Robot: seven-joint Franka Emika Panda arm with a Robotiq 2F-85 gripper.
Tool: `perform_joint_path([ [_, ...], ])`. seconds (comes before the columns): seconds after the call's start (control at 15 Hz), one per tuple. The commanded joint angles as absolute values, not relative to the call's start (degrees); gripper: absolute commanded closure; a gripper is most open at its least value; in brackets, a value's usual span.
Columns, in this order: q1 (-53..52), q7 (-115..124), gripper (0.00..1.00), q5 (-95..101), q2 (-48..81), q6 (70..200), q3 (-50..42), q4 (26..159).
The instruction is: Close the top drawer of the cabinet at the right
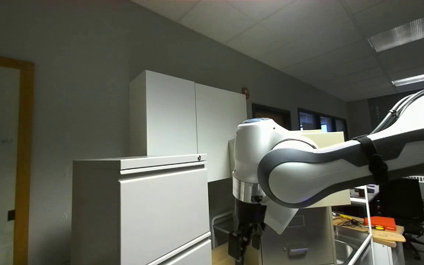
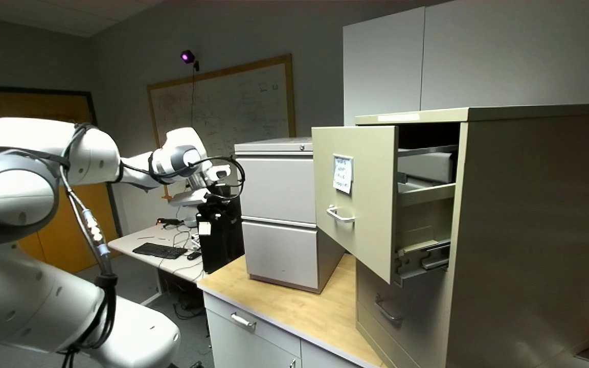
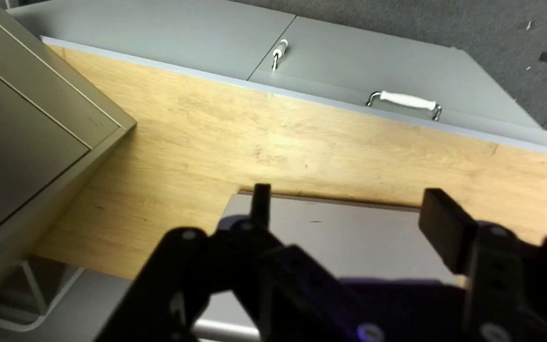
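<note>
The arm is white and rounded, with grey bands, a black strap and grey cables. Its collar is silvery, the jaws black and angular, with round screws.

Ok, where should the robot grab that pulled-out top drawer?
Probably by the handle, coming straight at the front of the top drawer. The handle is a sideways bar that sticks out from the flat front, so the claw could likely close on it from above and below. Just to shut it, pushing the front might do.
</note>
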State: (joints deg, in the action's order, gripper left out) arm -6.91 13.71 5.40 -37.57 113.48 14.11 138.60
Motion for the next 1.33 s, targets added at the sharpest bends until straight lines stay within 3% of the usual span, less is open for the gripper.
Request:
perform_joint_path([
  [0.0,-3.2,20.2,0.49,7.6,-43.0,114.7,14.1,140.8],
  [0.47,7.0,28.2,0.99,12.8,-51.6,122.1,12.0,147.4],
  [1.27,29.7,45.7,1.00,21.5,-57.6,143.5,16.6,153.1],
])
